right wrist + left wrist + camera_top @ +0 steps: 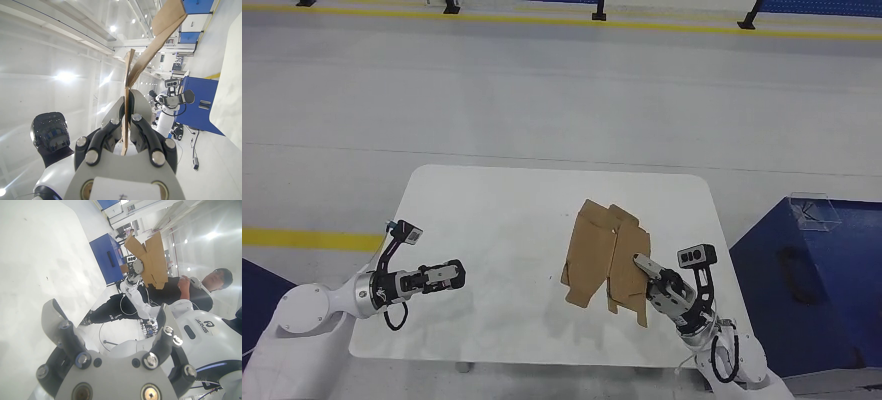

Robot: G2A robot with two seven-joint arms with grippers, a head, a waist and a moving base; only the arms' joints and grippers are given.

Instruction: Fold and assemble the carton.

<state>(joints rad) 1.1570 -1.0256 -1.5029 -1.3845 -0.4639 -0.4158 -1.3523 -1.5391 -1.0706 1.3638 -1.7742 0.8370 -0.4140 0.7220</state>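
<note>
Brown cardboard carton (597, 255), flat, unassembled, flaps splayed, held above table (492, 210) R side.

White rounded-corner tbl (492, 200) on pale grey glossy floor (542, 90). Yellow floor stripe (302, 239) at left, 2nd along far edge by blue panels on black feet (802, 6). Dark blue cabinet (822, 290) just beside tbl's right side. Round ceiling lamps (112, 28) lit overhead.

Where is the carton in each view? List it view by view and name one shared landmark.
Top view: carton over the right part of the white table, right gripper on its near edge.
Left wrist view: carton far off past the table edge, held by the right gripper.
Right wrist view: carton edge-on, clamped between the jaws.
Shared landmark: the white table.
</note>
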